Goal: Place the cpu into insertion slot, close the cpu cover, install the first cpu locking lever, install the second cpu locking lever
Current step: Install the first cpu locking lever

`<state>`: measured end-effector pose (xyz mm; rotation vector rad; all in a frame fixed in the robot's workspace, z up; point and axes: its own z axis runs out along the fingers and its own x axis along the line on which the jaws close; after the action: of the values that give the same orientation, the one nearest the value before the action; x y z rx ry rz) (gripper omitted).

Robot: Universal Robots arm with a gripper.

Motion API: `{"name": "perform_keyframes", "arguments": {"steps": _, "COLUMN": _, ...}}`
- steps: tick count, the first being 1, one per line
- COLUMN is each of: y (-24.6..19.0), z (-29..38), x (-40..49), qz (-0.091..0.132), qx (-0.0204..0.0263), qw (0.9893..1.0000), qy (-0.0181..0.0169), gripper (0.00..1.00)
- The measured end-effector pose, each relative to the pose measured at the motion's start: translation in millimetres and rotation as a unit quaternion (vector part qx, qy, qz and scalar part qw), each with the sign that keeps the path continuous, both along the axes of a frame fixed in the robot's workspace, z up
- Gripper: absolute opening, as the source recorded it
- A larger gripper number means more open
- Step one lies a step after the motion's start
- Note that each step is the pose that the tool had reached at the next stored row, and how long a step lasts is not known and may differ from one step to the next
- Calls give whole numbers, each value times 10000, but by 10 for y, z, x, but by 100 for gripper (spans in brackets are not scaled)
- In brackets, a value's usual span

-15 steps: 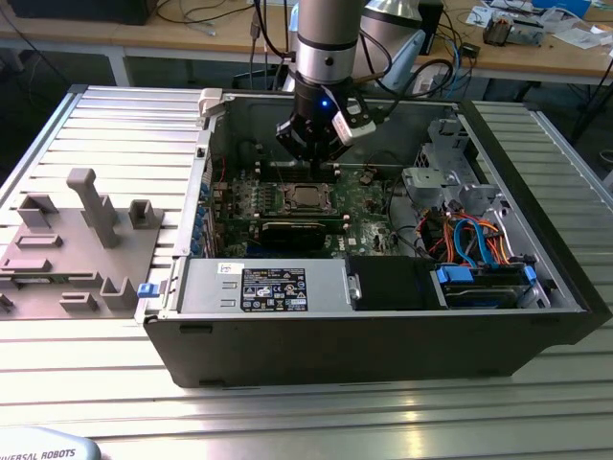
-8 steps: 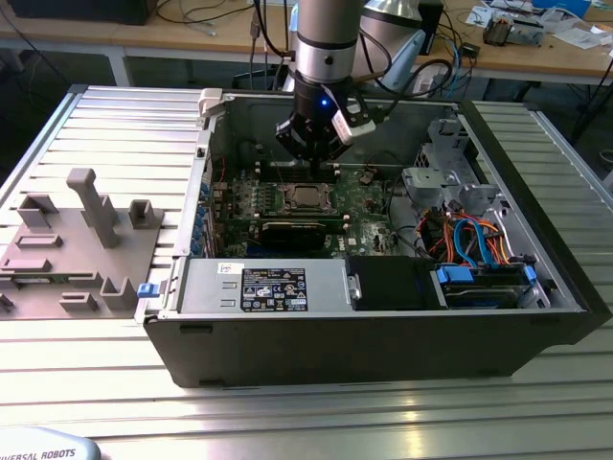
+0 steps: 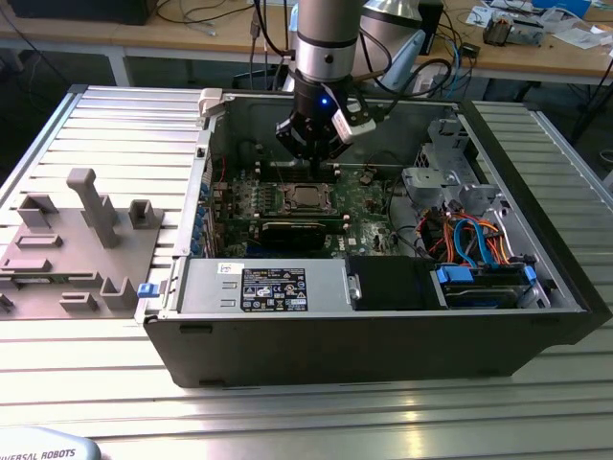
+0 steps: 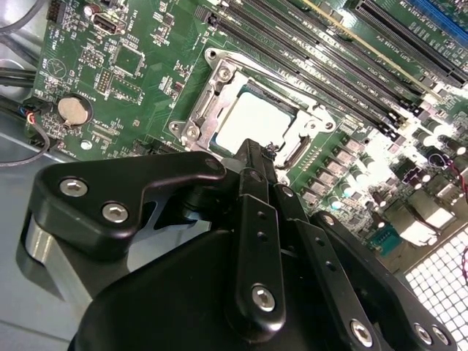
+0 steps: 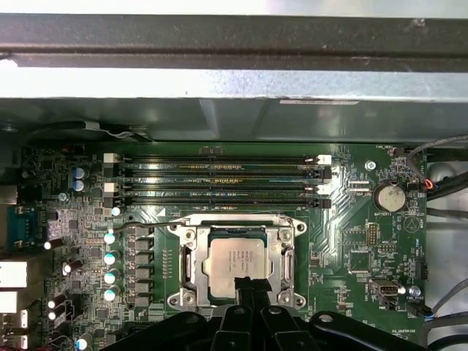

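Looks like a robotics lab or test workshop. Open computer case (image 3: 383, 287) set on a ribbed aluminium table (image 3: 115, 125), grey fixture blocks (image 3: 86, 240) alongside. Behind, wooden benches (image 3: 536, 53) strewn with cables and, probably, papers.

Even, bright room light falls from overhead in the exterior view, and the ribbed metal counter (image 3: 115, 115) shows soft pale sheen along its ridges, strongest near the front edge. The inside of the computer case (image 3: 536, 287) lies in mild shadow, darkest under the arm. In the second wrist view, strong glare washes out the cpu (image 4: 252, 121) to near white, and the capacitors (image 4: 380, 157) and the memory slots (image 4: 344, 69) close by are blown out too; the black gripper (image 4: 252, 157) up close looks soft. In the first wrist view light is flatter, with small highlights on the cpu cover (image 5: 281, 252) and a dark, shadowed case wall (image 5: 234, 44).
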<state>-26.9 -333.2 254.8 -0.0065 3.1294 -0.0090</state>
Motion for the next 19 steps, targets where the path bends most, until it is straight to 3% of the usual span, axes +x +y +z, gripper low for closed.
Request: {"name": "perform_keyframes", "arguments": {"steps": 19, "y": 0, "z": 53, "x": 0, "qz": 0, "qx": 1, "qw": 10000, "qy": 0, "gripper": 11}}
